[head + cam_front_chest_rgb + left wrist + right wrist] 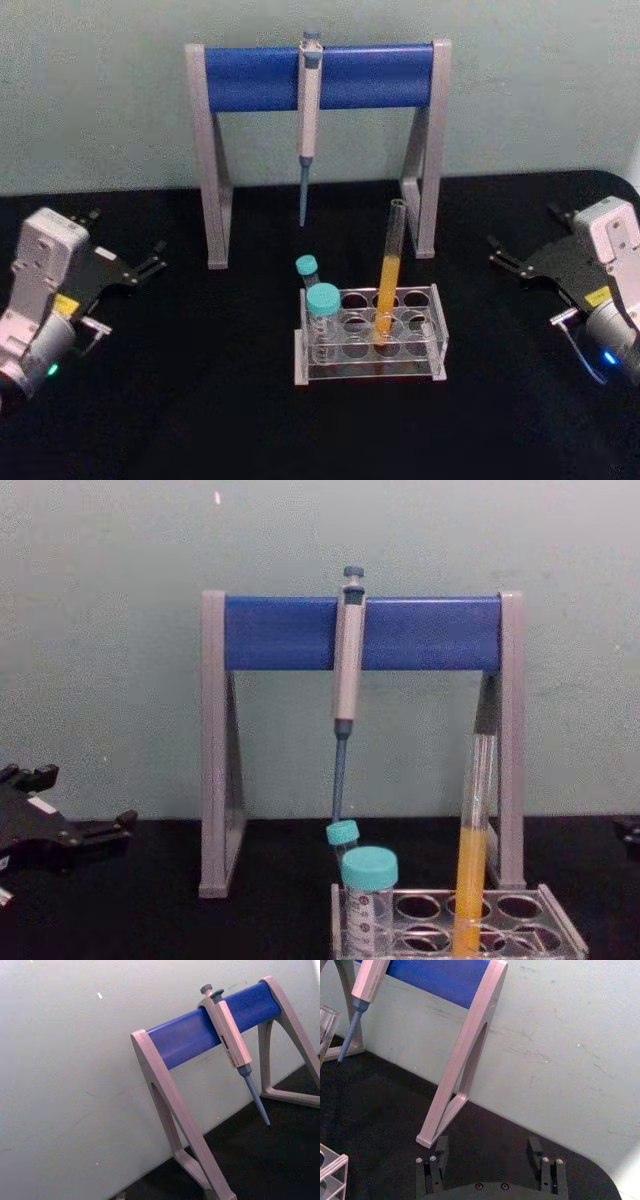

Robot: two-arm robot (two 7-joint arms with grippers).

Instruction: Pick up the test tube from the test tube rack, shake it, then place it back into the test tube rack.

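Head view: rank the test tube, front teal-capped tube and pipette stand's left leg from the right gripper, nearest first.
1. test tube, in the test tube rack right of centre, nearest the right gripper.
2. front teal-capped tube, at the rack's left end.
3. pipette stand's left leg, back left.

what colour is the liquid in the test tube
The test tube holds orange-yellow liquid; chest view.
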